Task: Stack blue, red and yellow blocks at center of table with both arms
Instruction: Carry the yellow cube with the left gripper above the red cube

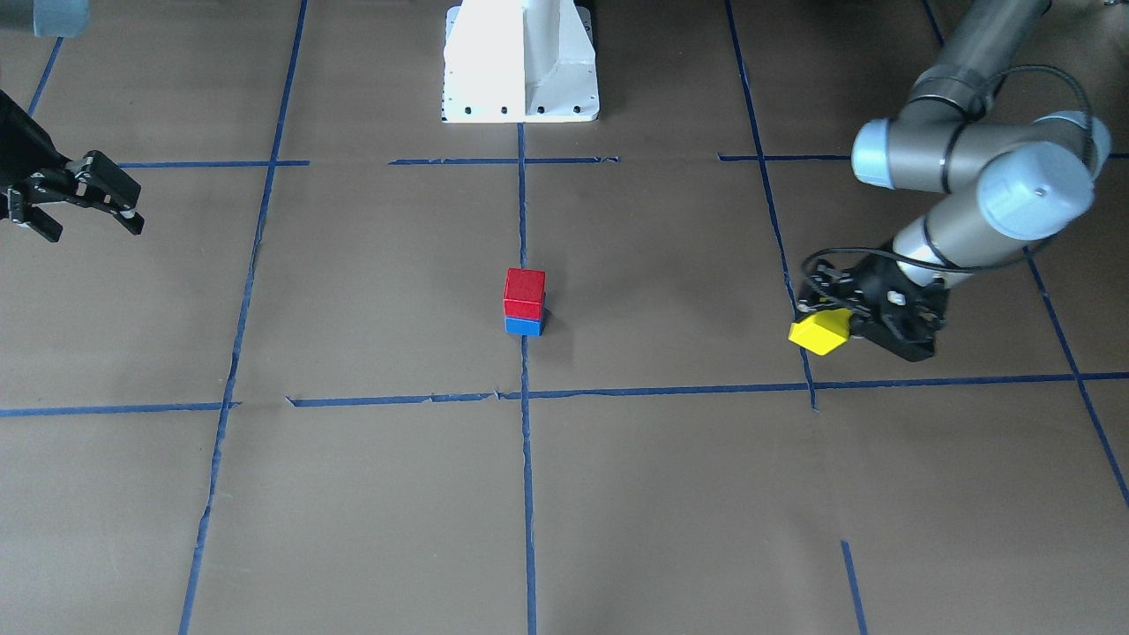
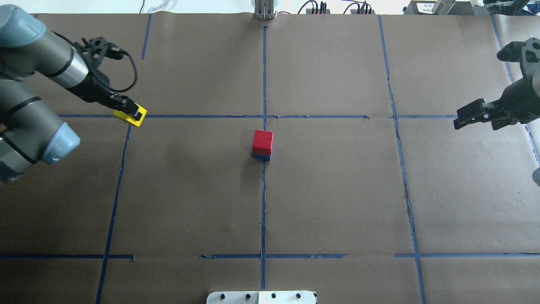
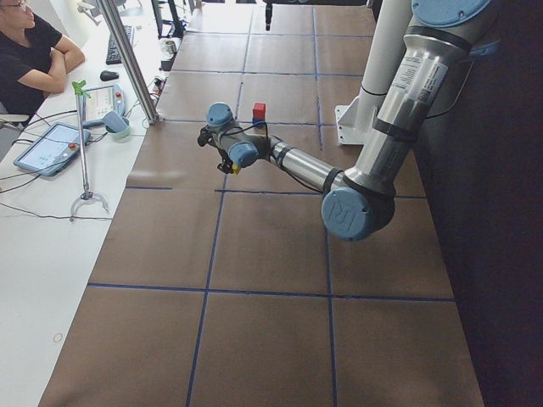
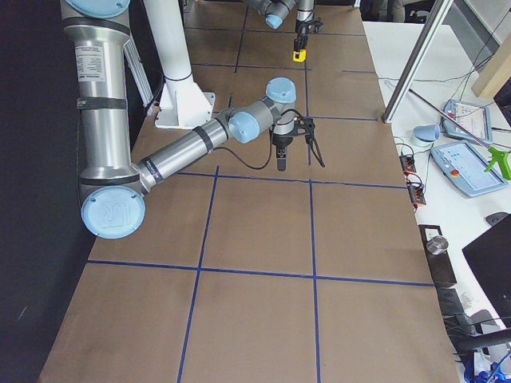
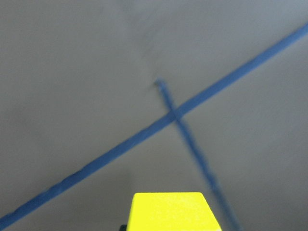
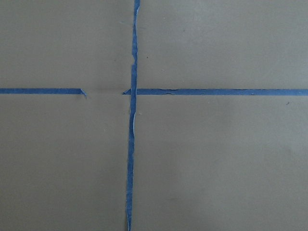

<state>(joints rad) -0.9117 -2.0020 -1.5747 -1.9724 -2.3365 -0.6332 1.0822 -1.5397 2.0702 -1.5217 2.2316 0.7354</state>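
Clamping the yellow block (image 1: 818,333) in the left gripper (image 2: 134,113) near the table's left edge, well apart from the red block (image 2: 263,142) atop the blue block (image 1: 524,326) at centre, lying rightward and slightly toward the robot's edge; holding the right gripper (image 1: 93,225) spread, empty, by the right edge.

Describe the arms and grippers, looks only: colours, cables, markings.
The left arm and right arm are both grey metal tubes with light blue joint caps. The big elbow cap carries an embossed logo, and a white label sits on the upper link. The left gripper and right gripper are black with two fingers. A black cable loops at the left wrist.
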